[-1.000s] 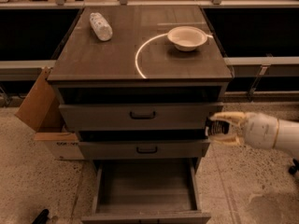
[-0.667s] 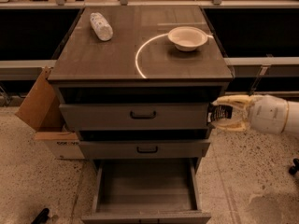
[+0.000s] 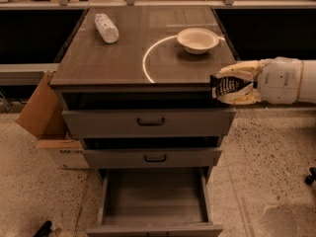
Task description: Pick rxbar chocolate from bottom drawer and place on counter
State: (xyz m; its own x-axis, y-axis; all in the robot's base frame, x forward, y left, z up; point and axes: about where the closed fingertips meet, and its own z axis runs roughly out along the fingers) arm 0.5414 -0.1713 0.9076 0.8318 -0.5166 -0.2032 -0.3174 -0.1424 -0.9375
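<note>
Black rxbar chocolate (image 3: 229,86) in tool (image 3: 221,87), beside counter (image 3: 118,58)

Dim warm light, pale fingers (image 3: 241,71) beside counter (image 3: 123,58)

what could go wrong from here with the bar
The gripper, shut on the rxbar chocolate, is beside the front right corner of the counter, a little above its top. Moving in too low, the bar may catch the edge and slip from the fingers. Released too near the corner, it may fall to the floor or the open bottom drawer. Farther in, the white bowl could get nudged.
</note>
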